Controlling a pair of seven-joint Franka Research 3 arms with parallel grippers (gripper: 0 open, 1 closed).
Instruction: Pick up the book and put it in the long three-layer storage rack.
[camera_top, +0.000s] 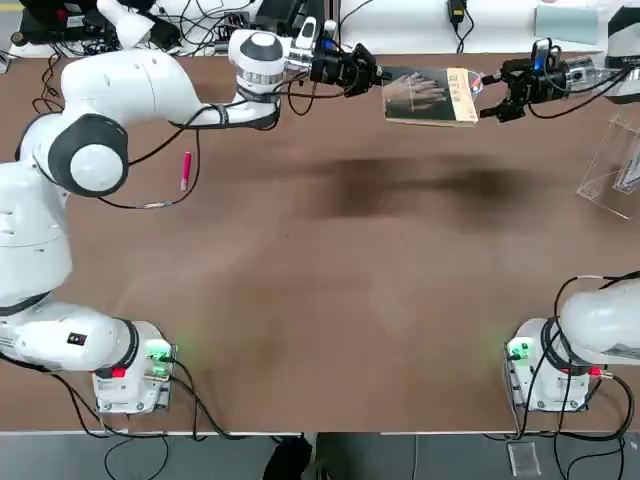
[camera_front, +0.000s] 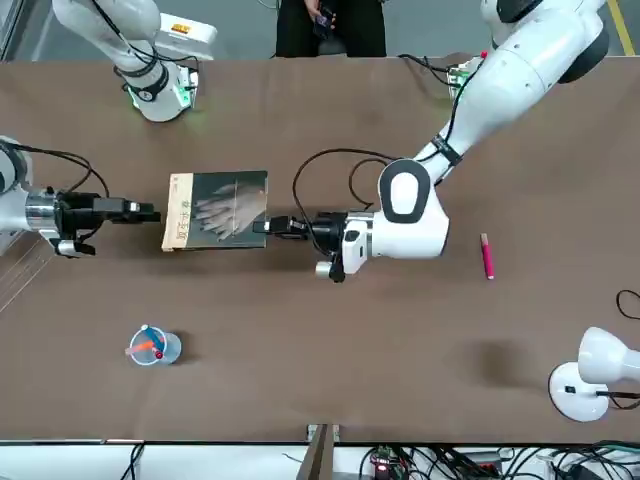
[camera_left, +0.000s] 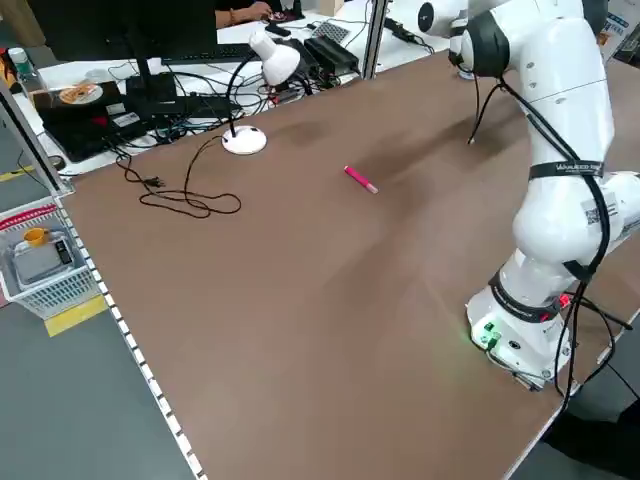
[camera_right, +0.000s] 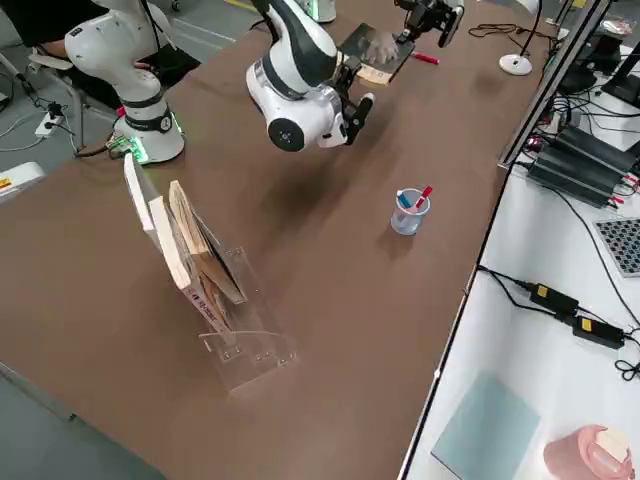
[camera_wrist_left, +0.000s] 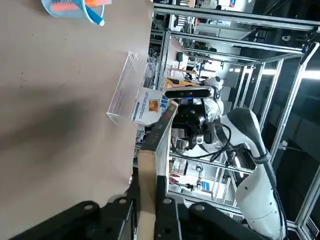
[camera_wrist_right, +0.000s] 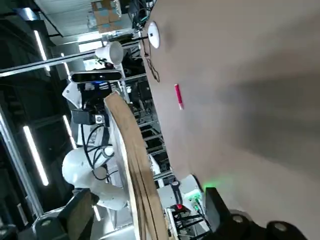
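Grey book, clamped by left fingers

Rack cut by top view's right edge.

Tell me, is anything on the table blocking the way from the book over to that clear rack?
Nothing visible does. The book is held up between the left tool and right tool; only bare table lies toward the rack.
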